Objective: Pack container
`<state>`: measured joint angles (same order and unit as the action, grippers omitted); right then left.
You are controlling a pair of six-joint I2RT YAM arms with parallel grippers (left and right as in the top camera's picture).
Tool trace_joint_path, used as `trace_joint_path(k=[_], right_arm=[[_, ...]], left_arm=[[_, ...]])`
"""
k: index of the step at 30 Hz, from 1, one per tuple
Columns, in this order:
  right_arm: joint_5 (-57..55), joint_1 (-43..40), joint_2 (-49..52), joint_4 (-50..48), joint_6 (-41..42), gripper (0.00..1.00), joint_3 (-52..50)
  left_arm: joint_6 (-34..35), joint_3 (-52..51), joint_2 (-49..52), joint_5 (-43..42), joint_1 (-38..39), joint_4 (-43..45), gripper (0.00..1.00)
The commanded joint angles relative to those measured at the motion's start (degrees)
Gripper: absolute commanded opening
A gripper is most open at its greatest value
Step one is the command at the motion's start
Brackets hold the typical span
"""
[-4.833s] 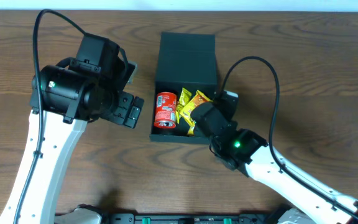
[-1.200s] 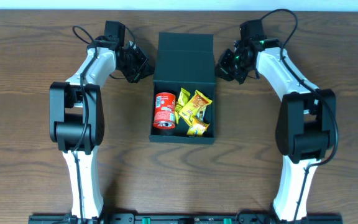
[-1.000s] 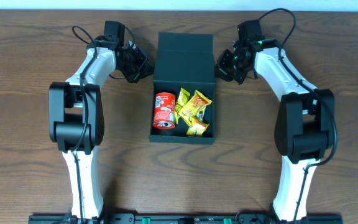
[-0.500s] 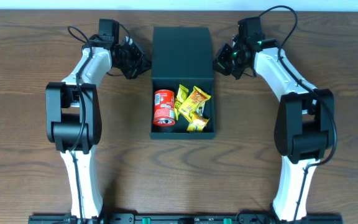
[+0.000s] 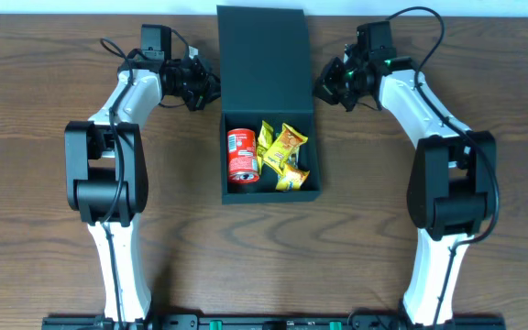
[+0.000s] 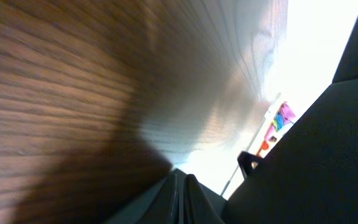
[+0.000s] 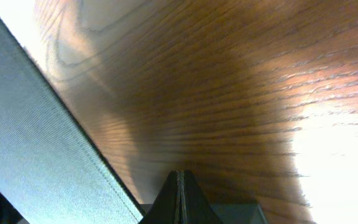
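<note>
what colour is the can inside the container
The can is red; the overhead view shows it best.

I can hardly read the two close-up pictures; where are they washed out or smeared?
Left wrist view: white glare blows out the upper right, the table grain is smeared, the dark container blurred. Right wrist view: bright glare on the wood at right. Overhead view: even and sharp.

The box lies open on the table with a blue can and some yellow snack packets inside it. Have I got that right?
Not quite: the can is red, not blue, as the overhead view shows. The rest holds: the box lies open on the table, with the yellow snack packets inside it beside the can.
</note>
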<state>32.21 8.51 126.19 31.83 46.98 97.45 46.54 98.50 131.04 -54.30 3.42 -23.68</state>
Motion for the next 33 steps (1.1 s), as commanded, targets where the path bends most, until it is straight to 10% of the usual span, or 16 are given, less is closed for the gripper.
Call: trace_joint_path(k=[1,33], right_arm=[[9.77,0.68,0.55,-0.70,1.22,0.02,1.01],[27.56,-6.29,0.55,2.80,-5.20,0.02,1.01]], left_arm=[[0.42,0.83,-0.79,-5.68,2.10,0.24,0.06],[-9.22,3.82,-1.31,-27.23,0.61,1.46,0.06]])
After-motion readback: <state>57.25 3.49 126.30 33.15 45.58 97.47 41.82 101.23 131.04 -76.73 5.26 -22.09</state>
